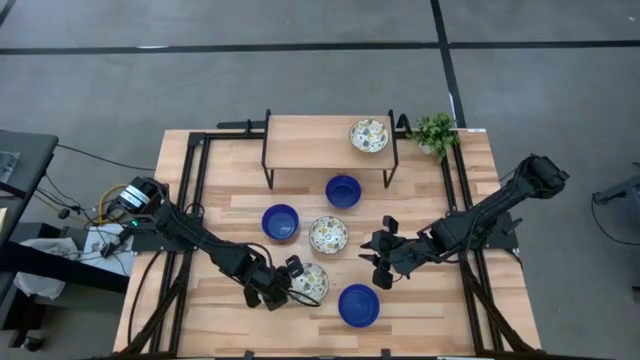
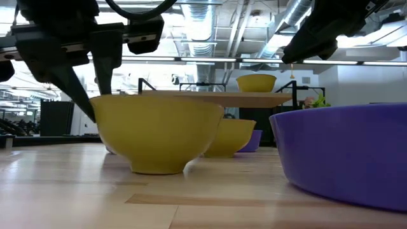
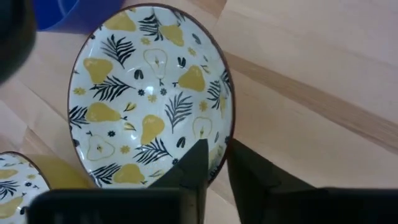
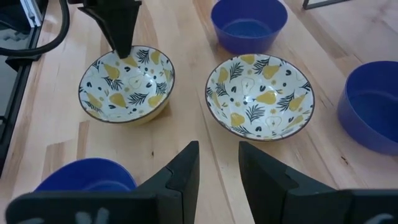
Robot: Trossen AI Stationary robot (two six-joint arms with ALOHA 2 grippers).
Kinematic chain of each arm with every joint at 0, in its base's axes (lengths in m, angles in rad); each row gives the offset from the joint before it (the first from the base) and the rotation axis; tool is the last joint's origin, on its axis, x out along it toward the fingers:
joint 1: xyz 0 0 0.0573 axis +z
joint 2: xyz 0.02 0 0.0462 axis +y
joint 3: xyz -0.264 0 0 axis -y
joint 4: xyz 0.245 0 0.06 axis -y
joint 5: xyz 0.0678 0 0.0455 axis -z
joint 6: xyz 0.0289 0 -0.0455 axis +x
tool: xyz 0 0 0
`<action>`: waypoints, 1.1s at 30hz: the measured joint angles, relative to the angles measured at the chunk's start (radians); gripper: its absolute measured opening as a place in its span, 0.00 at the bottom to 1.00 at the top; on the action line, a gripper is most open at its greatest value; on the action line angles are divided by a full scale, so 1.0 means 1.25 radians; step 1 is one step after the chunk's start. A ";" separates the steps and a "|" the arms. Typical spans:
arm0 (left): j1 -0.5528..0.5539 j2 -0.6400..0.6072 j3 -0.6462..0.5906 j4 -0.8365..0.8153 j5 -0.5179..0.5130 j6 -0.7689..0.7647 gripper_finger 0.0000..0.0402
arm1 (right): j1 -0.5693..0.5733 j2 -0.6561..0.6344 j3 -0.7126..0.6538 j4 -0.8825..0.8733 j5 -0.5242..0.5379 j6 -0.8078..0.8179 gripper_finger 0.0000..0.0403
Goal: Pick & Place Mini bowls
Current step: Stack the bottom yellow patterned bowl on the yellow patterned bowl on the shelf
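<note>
Three patterned mini bowls, white inside with yellow pears, show: one on the shelf (image 1: 369, 135), one mid-table (image 1: 328, 235), and one near the front (image 1: 310, 284). The front one stands by its base (image 2: 158, 168) on the table. My left gripper (image 1: 291, 273) is shut on this bowl's rim. Three blue mini bowls (image 1: 343, 190) (image 1: 280, 222) (image 1: 358, 305) sit on the table. To the right of the middle patterned bowl (image 4: 260, 93), my right gripper (image 1: 383, 250) hovers open, with nothing between its fingers. My left gripper pinches the front patterned bowl's rim (image 3: 222, 140) on the side toward the table's left. One finger (image 3: 198, 158) is inside the bowl and the other outside. The fingers slant down from the table's left. The bowl stands upright on the table.
A low wooden shelf (image 1: 310, 145) on dark legs stands at the table's far side. A small green plant (image 1: 434, 132) sits at the far right. Black frame rails (image 1: 196, 190) run along both sides of the table.
</note>
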 joint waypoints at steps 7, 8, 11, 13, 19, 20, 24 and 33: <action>0.000 0.000 0.001 0.009 -0.004 -0.003 0.03 | 0.000 0.000 0.000 0.000 0.000 0.000 0.25; 0.000 0.000 0.001 0.009 -0.004 -0.003 0.03 | 0.000 0.000 0.000 0.000 0.000 0.000 0.25; 0.000 0.000 0.001 0.010 -0.004 -0.005 0.03 | 0.000 0.000 0.000 0.000 0.000 0.000 0.25; -0.002 0.000 0.001 0.011 -0.005 -0.009 0.02 | 0.000 0.000 0.000 0.000 0.000 0.000 0.25; -0.024 0.000 0.001 0.012 -0.015 -0.017 0.02 | 0.000 0.000 0.000 0.007 0.000 0.000 0.25; -0.029 0.000 0.001 0.012 -0.022 -0.017 0.02 | 0.000 0.000 0.000 0.011 0.000 0.001 0.25; -0.050 0.000 0.001 0.011 -0.050 -0.018 0.02 | -0.002 0.000 0.000 0.047 0.000 0.006 0.25; -0.066 -0.001 0.000 0.016 -0.141 -0.017 0.02 | -0.072 0.000 0.020 0.102 -0.085 0.071 0.25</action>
